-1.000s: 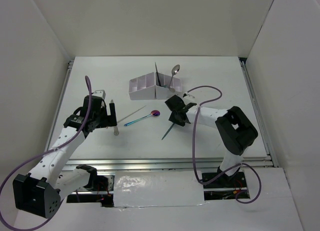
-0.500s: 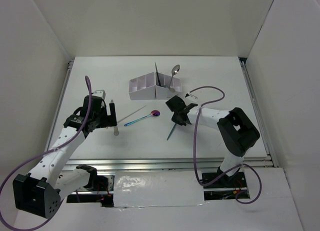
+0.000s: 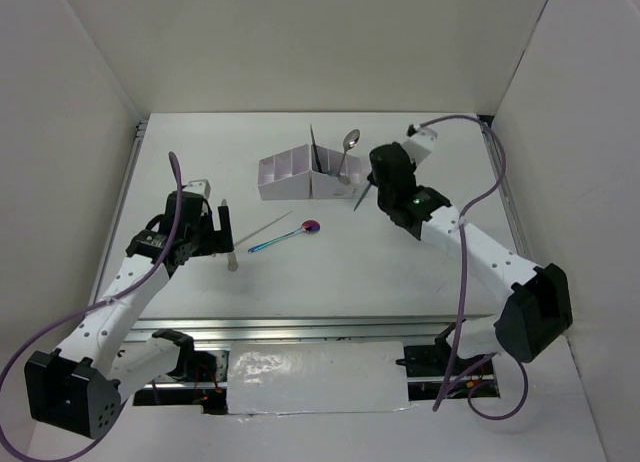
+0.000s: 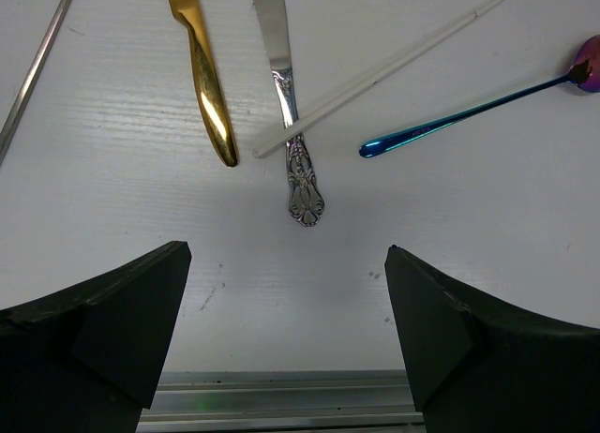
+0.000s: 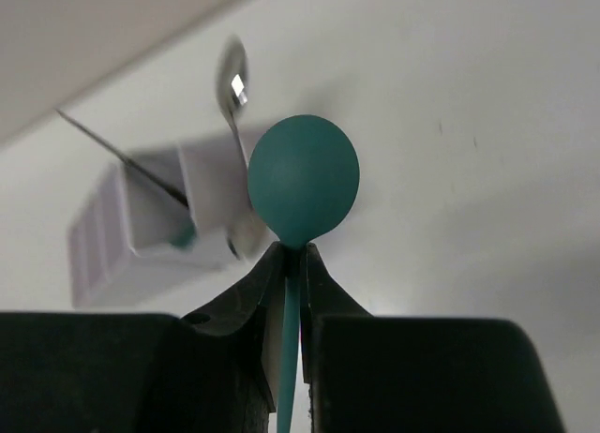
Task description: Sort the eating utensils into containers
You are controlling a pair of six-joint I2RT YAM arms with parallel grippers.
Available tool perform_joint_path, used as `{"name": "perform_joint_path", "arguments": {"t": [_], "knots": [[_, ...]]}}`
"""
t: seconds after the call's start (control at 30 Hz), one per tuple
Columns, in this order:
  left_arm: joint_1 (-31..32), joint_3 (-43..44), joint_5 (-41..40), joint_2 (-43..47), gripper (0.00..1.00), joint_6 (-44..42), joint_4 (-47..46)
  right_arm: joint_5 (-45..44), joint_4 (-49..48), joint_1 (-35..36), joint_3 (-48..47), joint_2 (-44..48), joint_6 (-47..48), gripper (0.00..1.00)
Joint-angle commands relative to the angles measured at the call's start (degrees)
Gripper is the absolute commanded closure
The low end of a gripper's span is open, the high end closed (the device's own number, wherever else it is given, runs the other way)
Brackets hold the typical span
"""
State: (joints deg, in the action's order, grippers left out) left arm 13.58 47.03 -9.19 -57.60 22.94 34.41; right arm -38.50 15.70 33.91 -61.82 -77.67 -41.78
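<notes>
The right gripper point(image 5: 292, 257) pinches the teal spoon point(image 5: 303, 178) by its thin handle, with the round end up. It holds the spoon in the air just beside the right end of the white organizer box point(image 3: 290, 177), which sits toward the far edge of the table point(image 3: 400, 272). A silver spoon point(image 3: 349, 145) and a dark knife point(image 3: 313, 147) stand in that end of the box.

The left gripper point(image 4: 286, 253) is spread wide near the table's left edge and grips nothing. Under it lie a gold-handled piece point(image 4: 208, 77), a silver knife point(image 4: 286, 96), a pale stick point(image 4: 394, 63) across the knife, and a purple-blue spoon point(image 4: 469, 114).
</notes>
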Motion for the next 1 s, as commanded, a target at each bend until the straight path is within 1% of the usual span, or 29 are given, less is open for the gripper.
{"name": "perform_joint_path", "arguments": {"t": [0.0, 0.1, 0.13, 0.17, 0.2, 0.23, 0.27, 0.3, 0.37, 0.43, 0.5, 0.6, 0.73, 0.97], "knots": [[-0.3, 0.7, -0.4, 1.5, 0.01, 1.1, -0.8, -7.0, -18.3, -2.4, -7.4, -1.7, 12.8, 1.00], [-0.2, 0.6, -0.6, 1.7, 0.01, 1.4, -0.7, -8.2, -28.3, -3.0, -13.0, -8.3, 22.1, 1.00], [-0.2, 0.5, -0.6, 1.7, 0.01, 1.4, -0.7, -8.5, -30.6, -3.1, -14.6, -10.3, 23.9, 1.00], [-0.3, 0.5, -0.7, 1.6, 0.01, 1.5, -0.6, -8.9, -34.1, -3.1, -16.5, -14.6, 25.5, 1.00], [-0.2, 0.5, -0.7, 1.7, 0.01, 1.6, -0.7, -9.5, -35.7, -3.0, -19.7, -16.7, 28.1, 1.00], [-0.3, 0.4, -0.8, 1.6, 0.01, 1.6, -0.6, -9.7, -37.6, -3.0, -21.0, -18.4, 29.5, 1.00], [-0.3, 0.4, -1.0, 1.5, 0.01, 1.8, -0.6, -9.7, -41.6, -3.0, -21.8, -20.1, 30.9, 1.00], [-0.3, 0.3, -0.8, 1.5, 0.01, 1.8, -0.6, -9.7, -42.9, -3.0, -23.2, -23.2, 32.7, 1.00], [-0.2, 0.3, -0.8, 1.1, 0.01, 1.9, -0.6, -9.3, -47.9, -2.6, -24.9, -25.9, 35.0, 1.00], [-0.1, 0.3, -1.1, 0.9, 0.01, 2.0, -0.4, -9.4, -50.3, -2.5, -26.1, -30.3, 38.4, 1.00], [-0.1, 0.4, -1.9, 0.7, 0.01, 2.1, -0.4, -9.9, -49.8, -2.5, -29.4, -34.4, 39.8, 1.00], [-0.2, 0.6, -2.3, 0.3, 0.01, 2.1, -0.4, -9.2, -50.2, -2.4, -30.3, -37.0, 40.8, 1.00], [-0.2, 0.6, -2.5, -0.1, 0.01, 2.0, -0.4, -8.9, -49.9, -2.2, -29.0, -38.3, 40.1, 1.00], [-0.1, 0.8, -2.6, -0.4, 0.01, 2.3, -0.1, -7.5, -47.9, -1.6, -25.5, -39.7, 35.5, 1.00]]}}
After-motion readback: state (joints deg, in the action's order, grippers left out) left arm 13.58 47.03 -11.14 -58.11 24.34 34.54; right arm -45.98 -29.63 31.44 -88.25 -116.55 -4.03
